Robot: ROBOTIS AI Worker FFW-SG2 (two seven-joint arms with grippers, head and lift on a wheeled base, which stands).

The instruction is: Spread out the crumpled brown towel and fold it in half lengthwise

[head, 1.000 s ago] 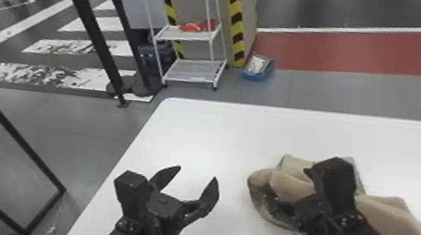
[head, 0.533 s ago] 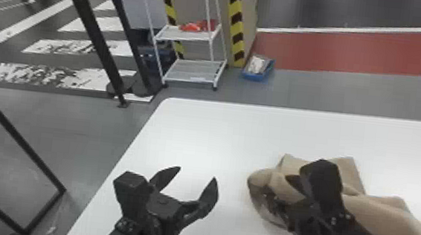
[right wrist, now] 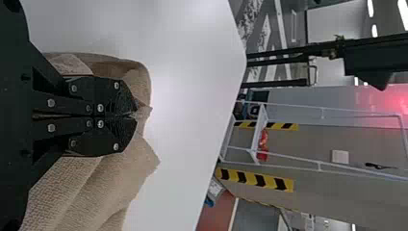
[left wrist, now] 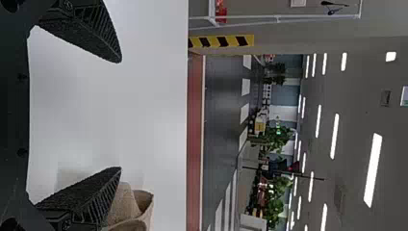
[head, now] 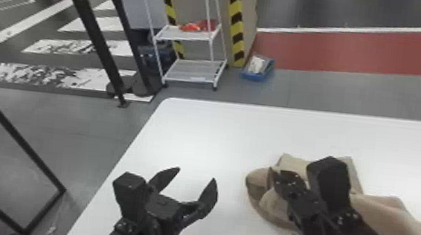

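Black, with its two fingers wide apart, the left gripper (head: 197, 173) hangs over the near left part of the white table (head: 219, 135). To its right, the right gripper (head: 283, 183) has its fingers together, clamped on a pinch of the brown towel (head: 389, 220). That towel lies crumpled on the table, heaped in folds beneath and around the right gripper. Beyond the table's far edge stand a white wire shelf (head: 193, 81), a blue bin (head: 257, 76) just beside it and, farther off, a red floor strip (head: 359, 48).
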